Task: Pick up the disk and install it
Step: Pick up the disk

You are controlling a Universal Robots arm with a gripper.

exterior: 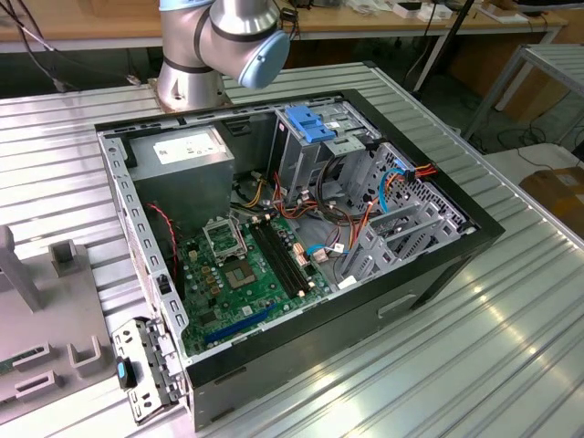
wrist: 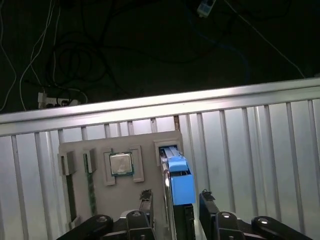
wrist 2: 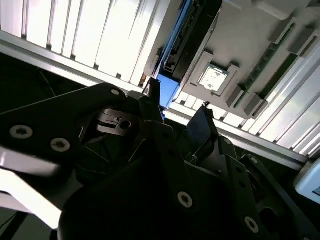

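The disk (wrist: 180,183) stands on edge in a slot of a grey fixture plate (wrist: 100,200), a bright blue rail along its upper side. In the second wrist view the disk (wrist 2: 186,37) shows as a dark slab with a blue edge. My gripper (wrist: 176,198) is open and hangs just above the disk, one dark fingertip (wrist: 146,196) on each side of it with a gap to the blue rail. The same gripper (wrist 2: 178,97) appears in the second wrist view with the blue rail between its tips.
A processor chip (wrist: 120,163) and memory sticks (wrist: 91,182) lie in the fixture beside the disk. The open computer case (exterior: 301,228) with a light-blue bracket (exterior: 321,123) sits on the ribbed metal table (exterior: 474,347). The arm's base (exterior: 205,55) stands behind the case.
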